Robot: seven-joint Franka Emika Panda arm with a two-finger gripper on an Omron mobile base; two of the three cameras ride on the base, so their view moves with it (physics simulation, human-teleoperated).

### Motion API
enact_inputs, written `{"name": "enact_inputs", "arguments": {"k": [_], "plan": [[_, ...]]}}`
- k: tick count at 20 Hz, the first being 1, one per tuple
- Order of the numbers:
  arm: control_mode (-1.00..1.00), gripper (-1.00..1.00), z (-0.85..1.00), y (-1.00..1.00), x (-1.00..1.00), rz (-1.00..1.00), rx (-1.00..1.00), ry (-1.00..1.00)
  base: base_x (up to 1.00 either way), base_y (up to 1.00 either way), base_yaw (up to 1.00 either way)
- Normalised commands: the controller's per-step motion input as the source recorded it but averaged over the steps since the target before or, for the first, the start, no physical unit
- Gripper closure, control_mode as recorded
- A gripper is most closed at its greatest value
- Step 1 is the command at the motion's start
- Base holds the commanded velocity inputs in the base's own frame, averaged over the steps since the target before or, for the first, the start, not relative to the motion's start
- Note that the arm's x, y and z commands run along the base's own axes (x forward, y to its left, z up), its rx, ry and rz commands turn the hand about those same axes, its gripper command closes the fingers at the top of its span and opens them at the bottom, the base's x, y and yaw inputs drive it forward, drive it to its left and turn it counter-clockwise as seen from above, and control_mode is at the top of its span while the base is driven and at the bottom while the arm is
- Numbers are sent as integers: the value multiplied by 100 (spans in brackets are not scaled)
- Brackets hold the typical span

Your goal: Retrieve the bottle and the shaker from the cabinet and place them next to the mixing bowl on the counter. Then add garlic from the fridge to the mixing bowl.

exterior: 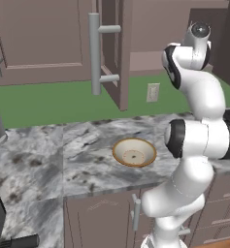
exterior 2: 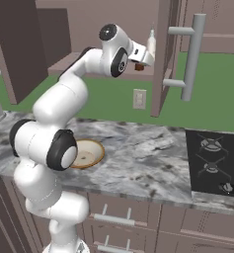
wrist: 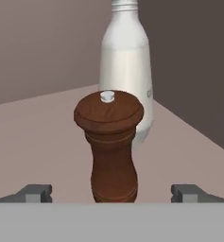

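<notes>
On the cabinet shelf stands a brown wooden shaker (wrist: 111,142) with a small white knob. Right behind it is a tall white bottle (wrist: 126,71). My gripper (wrist: 112,194) is open, level with the shaker's base, with one fingertip well off to each side and touching nothing. From the right base view, the arm reaches up into the open cabinet, where the bottle (exterior 2: 151,42) and shaker (exterior 2: 138,66) sit by the hand. The tan mixing bowl (exterior: 134,151) (exterior 2: 86,153) rests empty on the marble counter (exterior: 48,160). Garlic and fridge are out of view.
The open cabinet door (exterior 2: 163,59) with its long grey handle (exterior 2: 191,54) hangs just right of the hand. A wall outlet (exterior 2: 139,99) sits below the cabinet. A black stove top (exterior 2: 217,163) lies at the counter's right end. Drawers run under the counter.
</notes>
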Motion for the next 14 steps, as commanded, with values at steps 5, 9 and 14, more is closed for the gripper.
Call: {"name": "enact_inputs", "arguments": {"k": [5, 9, 14], "plan": [[-100, -100, -9, -1, 24, 0, 0, 0, 0, 0, 0], [-100, -100, -13, -6, 12, 0, 0, 0, 0, 0, 0], [-100, -100, -16, -11, 14, 0, 0, 0, 0, 0, 0]]}}
